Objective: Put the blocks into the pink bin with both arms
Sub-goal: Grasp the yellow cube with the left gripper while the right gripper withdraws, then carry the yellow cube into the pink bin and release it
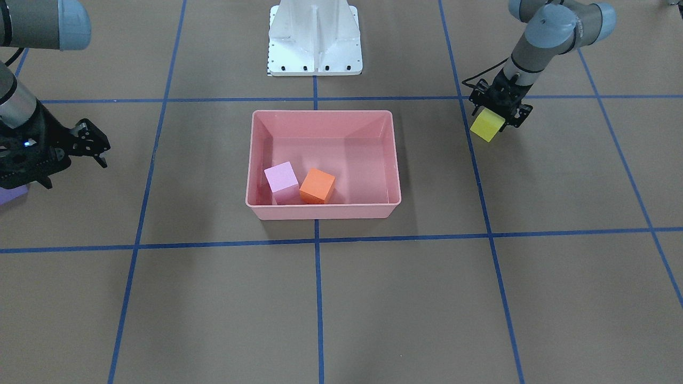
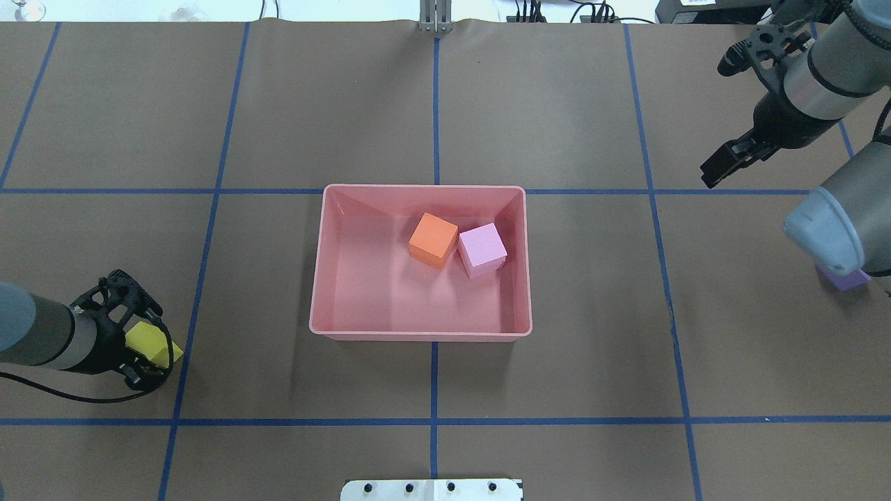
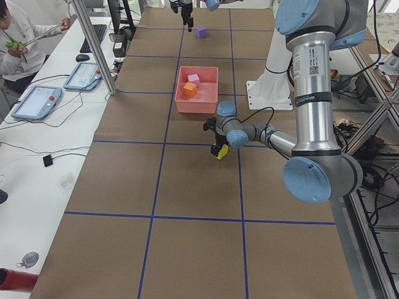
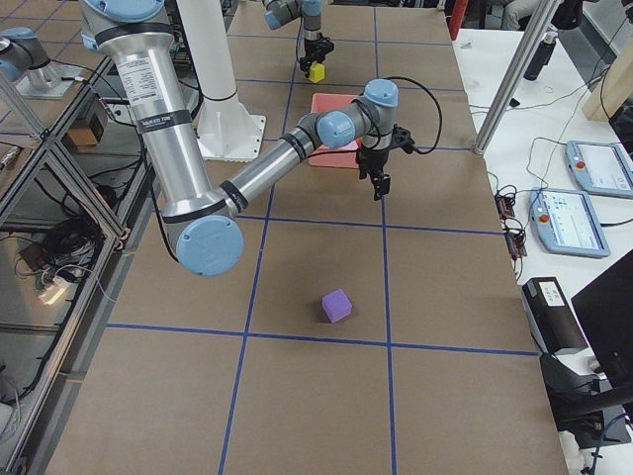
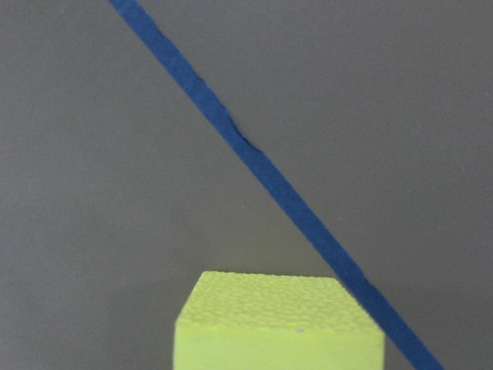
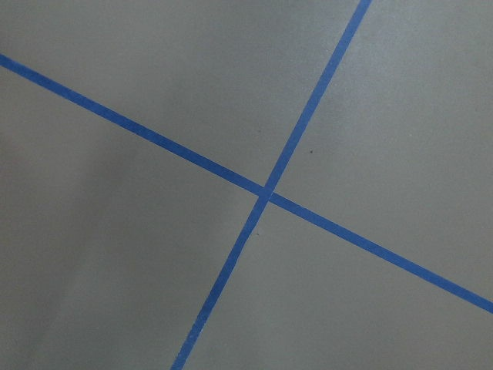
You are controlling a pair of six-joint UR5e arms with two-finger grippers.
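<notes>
The purple block [image 2: 844,278] is half covered by a blue joint cap of the right arm in the overhead view and cut off by the frame edge in the front-facing view. Both side views show it whole, lying alone on the brown table paper [image 4: 297,396], well apart from the right gripper [image 4: 374,180]. That gripper's jaws stand apart with nothing between them. Its wrist camera shows only paper and a crossing of blue tape [image 6: 264,193], no fingers. The left wrist camera also shows no fingers, and the bottom edge cuts off the yellow block [image 5: 279,324]. The exterior views show this block between the open jaws of the left gripper [image 1: 488,124], low and beside a tape line, well to the side of the pink bin [image 2: 418,334]. Whether it touches the paper cannot be made out. In the bin, the light pink block [image 2: 482,249] and the orange block [image 2: 433,240] sit just beside each other.
</notes>
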